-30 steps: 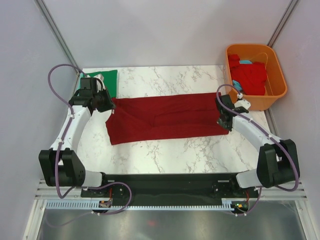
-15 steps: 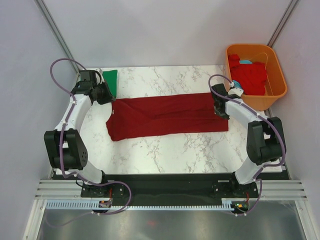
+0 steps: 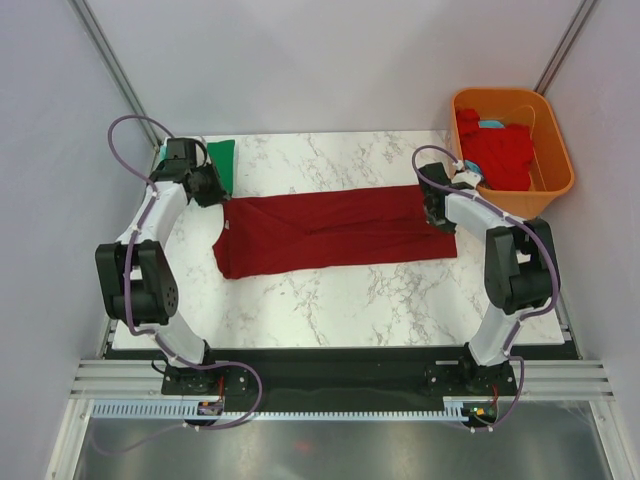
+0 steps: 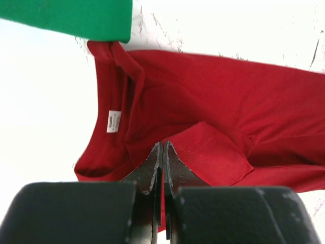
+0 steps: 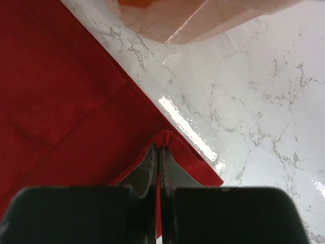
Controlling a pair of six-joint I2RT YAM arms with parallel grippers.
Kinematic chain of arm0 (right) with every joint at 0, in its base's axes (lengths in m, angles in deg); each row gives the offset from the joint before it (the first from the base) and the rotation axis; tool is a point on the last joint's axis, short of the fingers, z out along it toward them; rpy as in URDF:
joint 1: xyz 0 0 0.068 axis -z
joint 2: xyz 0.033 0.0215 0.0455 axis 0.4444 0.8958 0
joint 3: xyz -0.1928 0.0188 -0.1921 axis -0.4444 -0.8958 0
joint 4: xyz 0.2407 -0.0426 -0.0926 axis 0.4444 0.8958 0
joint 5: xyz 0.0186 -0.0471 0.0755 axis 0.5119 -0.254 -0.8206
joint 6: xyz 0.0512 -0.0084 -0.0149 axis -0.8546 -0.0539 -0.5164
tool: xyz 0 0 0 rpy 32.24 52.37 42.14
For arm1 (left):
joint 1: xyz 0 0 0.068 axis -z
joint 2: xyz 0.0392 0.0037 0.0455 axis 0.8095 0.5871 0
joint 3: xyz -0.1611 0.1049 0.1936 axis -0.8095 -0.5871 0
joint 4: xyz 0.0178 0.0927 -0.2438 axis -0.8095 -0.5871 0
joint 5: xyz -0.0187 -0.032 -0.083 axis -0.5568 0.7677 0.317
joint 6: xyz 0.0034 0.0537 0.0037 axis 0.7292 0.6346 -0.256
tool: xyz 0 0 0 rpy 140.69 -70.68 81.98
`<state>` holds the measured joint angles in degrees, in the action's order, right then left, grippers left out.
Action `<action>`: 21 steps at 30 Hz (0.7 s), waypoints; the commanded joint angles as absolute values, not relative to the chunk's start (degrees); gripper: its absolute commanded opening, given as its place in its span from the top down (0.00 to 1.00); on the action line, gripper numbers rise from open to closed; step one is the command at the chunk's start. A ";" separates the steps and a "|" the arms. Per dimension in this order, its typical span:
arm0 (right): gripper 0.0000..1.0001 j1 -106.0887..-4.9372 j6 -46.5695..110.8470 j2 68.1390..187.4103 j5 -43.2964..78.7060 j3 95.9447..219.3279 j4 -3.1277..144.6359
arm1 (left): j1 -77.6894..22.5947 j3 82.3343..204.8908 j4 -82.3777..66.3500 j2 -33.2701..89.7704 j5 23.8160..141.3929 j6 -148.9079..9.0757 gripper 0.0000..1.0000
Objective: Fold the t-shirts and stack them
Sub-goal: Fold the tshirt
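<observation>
**Two grippers pinch a maroon t-shirt at opposite ends**

A marble-patterned table (image 3: pixel 330 300) carries the dark maroon t-shirt (image 3: pixel 330 228), laid out as a long band with its collar end to the left. Past the maroon shirt's right end, toward the back, stands an orange tub (image 3: pixel 556 190). It holds a brighter red t-shirt (image 3: pixel 497 153), with a scrap of light blue cloth (image 3: pixel 491 125) behind it. A folded green t-shirt (image 3: pixel 222 160) lies just behind the maroon shirt's collar end, its corner meeting the maroon cloth there.

The left gripper (image 4: pixel 162 147) sits at the maroon shirt's collar end, fingers pressed together on a fold of maroon cloth beside the neckline. The right gripper (image 5: pixel 158 150) is at the shirt's right end and pinches the hem, which humps up at the fingertips. A small white label (image 4: pixel 114 121) shows inside the maroon shirt's collar.
</observation>
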<state>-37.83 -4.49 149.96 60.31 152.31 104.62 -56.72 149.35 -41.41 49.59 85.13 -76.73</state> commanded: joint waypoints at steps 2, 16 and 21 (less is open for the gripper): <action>1.00 -37.46 -3.15 150.93 63.40 155.65 103.03 | -56.95 153.18 -38.07 51.10 84.54 -75.21 0.98; 1.00 -37.46 -1.92 153.74 63.49 158.11 101.36 | -57.03 154.59 -37.80 54.70 80.84 -75.21 0.98; 1.00 -37.55 -0.69 155.59 62.88 159.52 100.66 | -56.95 155.99 -37.63 56.99 82.78 -74.95 0.98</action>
